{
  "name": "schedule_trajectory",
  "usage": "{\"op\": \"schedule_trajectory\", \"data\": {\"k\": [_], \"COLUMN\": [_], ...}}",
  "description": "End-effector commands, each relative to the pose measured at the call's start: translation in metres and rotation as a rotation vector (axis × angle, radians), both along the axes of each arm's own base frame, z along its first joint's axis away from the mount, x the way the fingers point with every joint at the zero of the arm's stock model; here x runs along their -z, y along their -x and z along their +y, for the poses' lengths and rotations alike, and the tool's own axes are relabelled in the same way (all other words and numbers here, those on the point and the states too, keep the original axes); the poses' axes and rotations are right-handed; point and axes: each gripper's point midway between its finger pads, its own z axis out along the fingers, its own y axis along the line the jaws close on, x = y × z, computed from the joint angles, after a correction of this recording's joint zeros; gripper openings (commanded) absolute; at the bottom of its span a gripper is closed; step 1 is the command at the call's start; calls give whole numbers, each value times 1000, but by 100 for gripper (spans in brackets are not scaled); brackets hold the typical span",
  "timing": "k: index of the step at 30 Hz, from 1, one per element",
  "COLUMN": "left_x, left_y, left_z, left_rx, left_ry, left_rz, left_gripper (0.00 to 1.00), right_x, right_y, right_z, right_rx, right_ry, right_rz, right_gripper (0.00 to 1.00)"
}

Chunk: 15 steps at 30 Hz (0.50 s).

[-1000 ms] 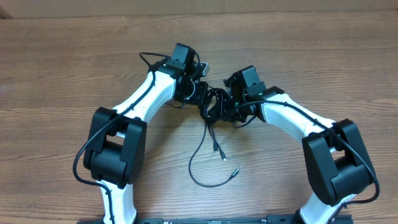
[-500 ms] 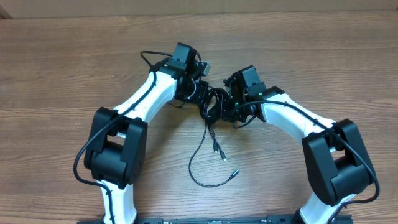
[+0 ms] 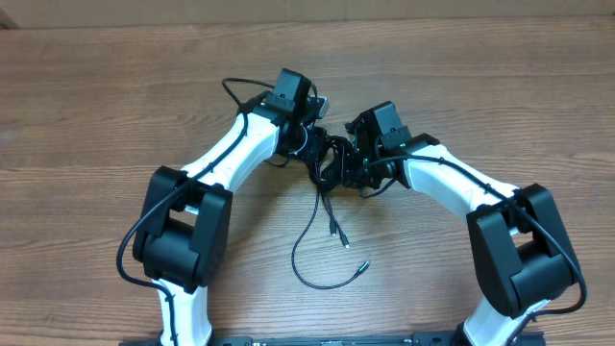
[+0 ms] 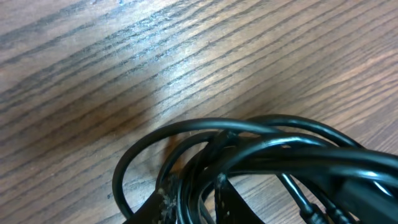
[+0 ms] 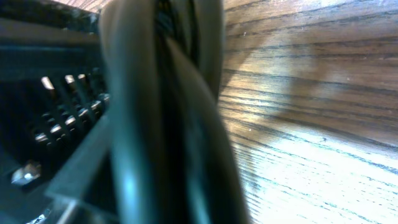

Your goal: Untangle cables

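1. Black cables (image 3: 332,161) bunch between the two sets of jaws, tails trailing across the counter (image 3: 96,96);
2. left jaws nearly closed on some strands; right jaws clamped shut on the cables;
3. pulling apart could tighten the tangle.

A brown wood-grain table (image 3: 106,106) fills the view, with soft glare on its surface.

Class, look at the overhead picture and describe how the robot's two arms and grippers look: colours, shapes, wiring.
Both the left arm and right arm have smooth white curved links between bulky black joint housings. Thin black wires run along each, looping out at the joints. The left gripper and right gripper are black and boxy. No markings can be read.
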Motion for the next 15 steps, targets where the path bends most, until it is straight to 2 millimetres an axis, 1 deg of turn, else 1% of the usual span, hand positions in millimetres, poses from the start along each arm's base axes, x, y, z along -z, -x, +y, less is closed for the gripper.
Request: {"op": "schedule_trajectory", "data": {"k": [1, 2, 3, 4, 6, 10, 11, 13, 15], "left_x": [10, 11, 12, 13, 14, 20, 21, 21, 19], "left_y": [7, 7, 7, 7, 8, 13, 14, 14, 14], "left_z": [1, 1, 1, 1, 1, -2, -3, -4, -6], "left_rx": [-23, -23, -23, -24, -28, -17, -15, -13, -9], "left_ry": [-10, -10, -10, -8, -8, -8, -6, -6, 5], "left_rz": [17, 16, 15, 14, 17, 16, 14, 14, 17], "left_gripper": [17, 12, 9, 9, 12, 12, 11, 4, 4], "right_x": [-2, -2, -2, -2, -2, -2, -2, -2, -2], "right_y": [-1, -1, -1, -1, -1, -1, -1, -1, -1], "right_z": [1, 1, 1, 1, 2, 2, 2, 2, 1], "right_rx": [-15, -15, -15, -15, -14, -15, -14, -15, -17], "right_ry": [-1, -1, -1, -1, -1, -1, -1, -1, 0], "right_rz": [-20, -20, -20, -20, -20, -20, -20, -20, -22], "right_gripper": [4, 4, 4, 4, 4, 4, 4, 4, 4]}}
